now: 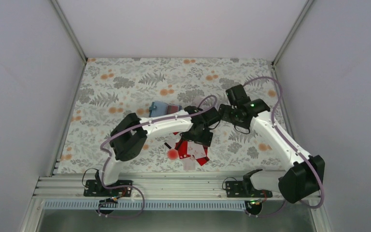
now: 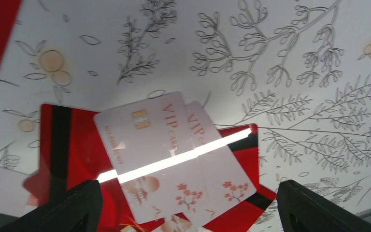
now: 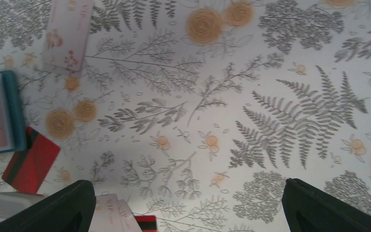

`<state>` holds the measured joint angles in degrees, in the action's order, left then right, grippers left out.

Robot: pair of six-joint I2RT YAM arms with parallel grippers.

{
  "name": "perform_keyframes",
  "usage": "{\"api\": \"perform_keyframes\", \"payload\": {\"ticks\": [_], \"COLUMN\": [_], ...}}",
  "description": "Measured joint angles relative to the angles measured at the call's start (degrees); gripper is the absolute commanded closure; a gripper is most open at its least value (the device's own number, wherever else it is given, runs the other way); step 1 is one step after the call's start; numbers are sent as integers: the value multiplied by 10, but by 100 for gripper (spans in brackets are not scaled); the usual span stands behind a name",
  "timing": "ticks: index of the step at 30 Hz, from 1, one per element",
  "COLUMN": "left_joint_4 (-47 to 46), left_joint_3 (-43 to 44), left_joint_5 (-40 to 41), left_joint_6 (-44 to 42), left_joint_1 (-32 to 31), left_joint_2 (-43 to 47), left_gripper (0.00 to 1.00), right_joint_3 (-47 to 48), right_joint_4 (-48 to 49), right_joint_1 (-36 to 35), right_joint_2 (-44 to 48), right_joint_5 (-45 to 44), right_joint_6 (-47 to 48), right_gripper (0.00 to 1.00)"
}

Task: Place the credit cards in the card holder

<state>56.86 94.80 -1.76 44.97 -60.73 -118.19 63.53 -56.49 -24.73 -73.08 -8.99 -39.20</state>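
Jaws of the left gripper [image 2: 188,193] stand wide apart with nothing between them, right above the heap of credit cards [image 1: 193,148] near the front edge of the table [image 1: 125,82]. The top white card [image 2: 142,145] lies just ahead of that gripper. Its long axis runs away from the wrist, roughly square to the line between the 2 fingers [image 2: 72,208], so I'd judge a close would fall across its short width. It reads "VIP CARD" beside a gold chip [image 2: 140,119]. The second white card [image 2: 222,169], tucked under it, shows "VIP" too (the small digits along the edge are too fine for me). Beneath lie red cards [image 2: 77,154] with a black stripe. The right gripper [image 3: 188,193] is spread just as wide over the patterned table, holding nothing. The card holder [image 3: 15,111] lies farther up the table than the heap and to the left of both grippers. For the cards, the left arm is plainly the nearer.
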Motion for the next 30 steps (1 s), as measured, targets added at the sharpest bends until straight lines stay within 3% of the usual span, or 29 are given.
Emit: {"api": "perform_keyframes", "payload": {"ticks": [13, 18, 22, 30], "left_joint_4": [34, 11, 20, 20], "left_joint_3": [41, -6, -61, -54], "left_joint_5": [-2, -1, 8, 24], "left_joint_6": [101, 119, 130, 129], "left_joint_1": [-17, -17, -15, -16], "left_joint_2": [-26, -9, -19, -22], "left_gripper": [15, 19, 21, 21], "right_joint_3": [-23, -12, 50, 78], "right_joint_4": [-32, -46, -35, -17], "right_joint_1": [19, 22, 32, 57], "right_joint_2": [30, 28, 19, -17], "right_joint_5": [29, 18, 20, 37], "right_joint_6": [29, 34, 33, 33], "right_gripper": [1, 1, 1, 1]}}
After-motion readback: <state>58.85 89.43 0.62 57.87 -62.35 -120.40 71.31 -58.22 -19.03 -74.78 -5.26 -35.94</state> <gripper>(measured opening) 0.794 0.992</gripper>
